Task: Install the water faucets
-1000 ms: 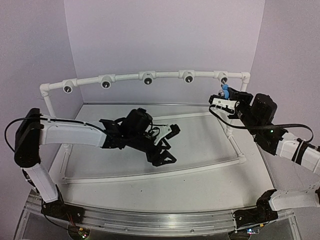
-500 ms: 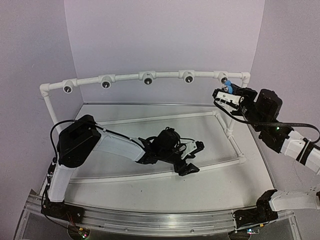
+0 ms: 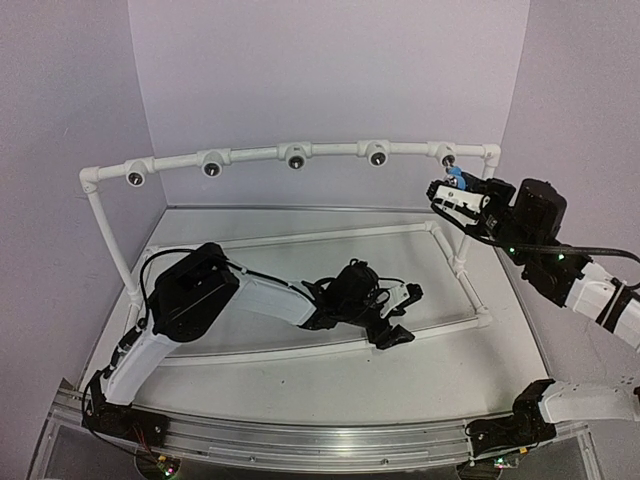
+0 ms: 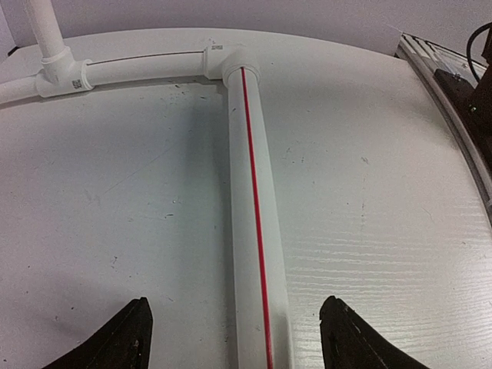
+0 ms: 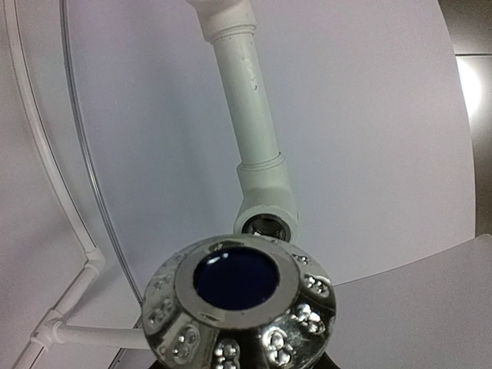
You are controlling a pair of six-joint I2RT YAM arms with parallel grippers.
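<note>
Soft, even light fills the overhead view. The white table (image 3: 300, 385) carries only faint grey shadows, and the picture's corners darken slightly. From the left wrist, the straight white plastic pipe with a red line (image 4: 250, 200) throws a dim shadow beside it, and the picture's edges bow. From the right wrist, the round silvery piece with a dark-blue centre (image 5: 238, 307) sparkles with glare dots — a bright patch burns at the right edge.

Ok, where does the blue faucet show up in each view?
Top external: blue faucet upper right, just under the rail's rightmost tee fitting.
Left wrist: not in it.
Right wrist: bottom centre, end-on and large, facing that tee fitting's dark opening.
Shared landmark: that tee fitting, in the top and right wrist views.
</note>
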